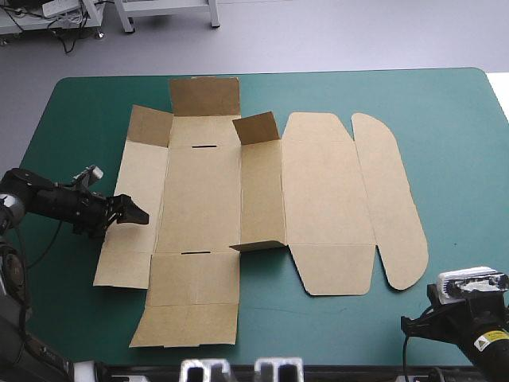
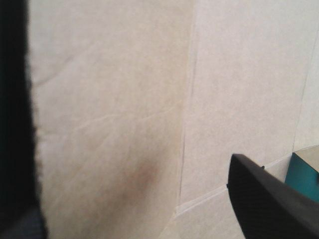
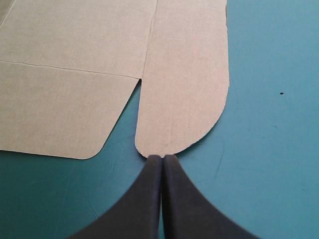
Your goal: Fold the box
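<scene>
Barely started. Brown box (image 1: pixel 199 191) spread almost flat across the table (image 1: pixel 445 119), just 3 far flaps and one near flap tilted up. Left gripper (image 1: pixel 134 213) over the left panel, fingers wide apart, empty. Right gripper (image 3: pixel 162 157) pinched together, empty, at the rounded lid flap's end. Walls and tucks still to do.

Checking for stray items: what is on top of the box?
Only the left gripper, fingers open, over the box's left panel; contact cannot be told. The board covers the table beneath.
</scene>
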Robot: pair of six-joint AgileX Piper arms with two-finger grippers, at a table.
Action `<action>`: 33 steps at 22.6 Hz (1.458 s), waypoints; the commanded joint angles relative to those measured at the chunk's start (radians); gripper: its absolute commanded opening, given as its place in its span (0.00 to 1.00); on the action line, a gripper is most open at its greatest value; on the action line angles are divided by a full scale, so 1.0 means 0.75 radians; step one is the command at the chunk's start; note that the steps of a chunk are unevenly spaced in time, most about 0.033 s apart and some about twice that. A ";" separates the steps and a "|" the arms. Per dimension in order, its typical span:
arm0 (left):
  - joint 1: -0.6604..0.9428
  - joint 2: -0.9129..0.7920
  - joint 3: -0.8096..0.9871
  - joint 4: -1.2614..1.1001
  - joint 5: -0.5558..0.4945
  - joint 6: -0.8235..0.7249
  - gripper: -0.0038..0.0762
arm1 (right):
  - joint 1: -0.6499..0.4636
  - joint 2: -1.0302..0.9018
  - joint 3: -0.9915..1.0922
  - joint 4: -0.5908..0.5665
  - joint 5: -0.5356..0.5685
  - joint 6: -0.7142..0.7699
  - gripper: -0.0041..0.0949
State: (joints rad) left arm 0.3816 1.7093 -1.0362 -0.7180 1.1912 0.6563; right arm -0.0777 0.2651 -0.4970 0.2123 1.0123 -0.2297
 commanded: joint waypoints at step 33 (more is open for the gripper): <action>-0.807 -0.047 -0.938 0.740 -0.228 0.513 0.04 | -0.001 0.016 -0.033 0.075 -0.026 -0.007 0.03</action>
State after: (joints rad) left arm -0.1703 1.7287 -1.7030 -0.1994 1.1295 0.9869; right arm -0.0777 0.2651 -0.4970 0.2531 1.0387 -0.2297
